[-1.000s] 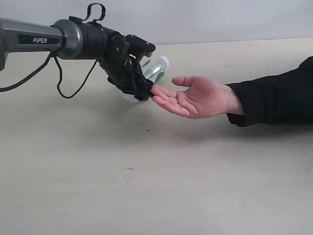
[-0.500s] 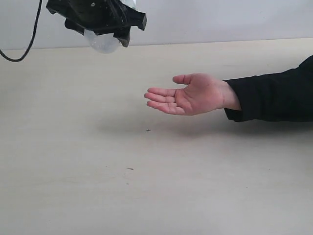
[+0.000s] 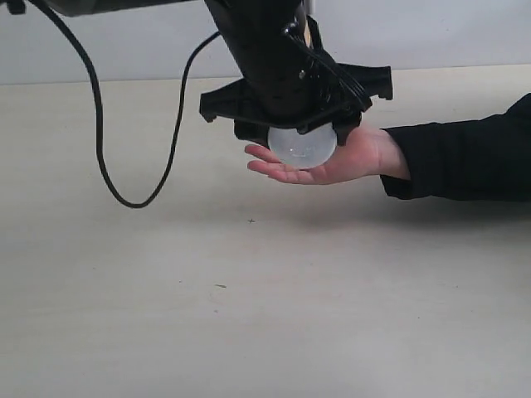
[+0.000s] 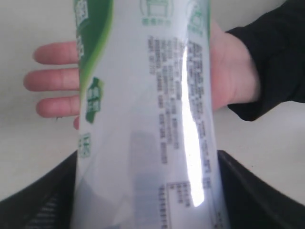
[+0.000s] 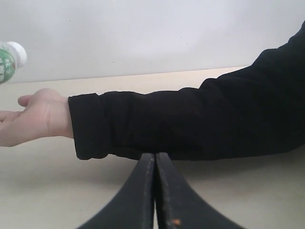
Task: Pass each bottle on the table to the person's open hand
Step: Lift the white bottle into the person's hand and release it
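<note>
My left gripper (image 3: 297,124) is shut on the clear bottle with the green-white label (image 4: 143,119), whose rounded base (image 3: 302,146) faces the exterior camera. The bottle hangs just over the palm of the person's open hand (image 3: 358,160); whether it touches the palm I cannot tell. In the left wrist view the hand (image 4: 55,81) lies behind the bottle and the black fingers (image 4: 38,200) flank it. The right wrist view catches the bottle's white cap (image 5: 9,59) above the hand (image 5: 33,119). My right gripper (image 5: 155,155) is shut and empty, raised beside the black sleeve (image 5: 190,119). The other bottles are out of view.
The pale beige table (image 3: 249,315) stretches in front of the hand, with a few dark specks (image 3: 251,221). The left arm's black cable (image 3: 99,124) loops down at the left. The person's sleeved forearm (image 3: 465,157) comes in from the right.
The left arm, still holding the bottle, rose up and to the left away from the fingertips, then moved over the palm. The hand stayed about where it was.
</note>
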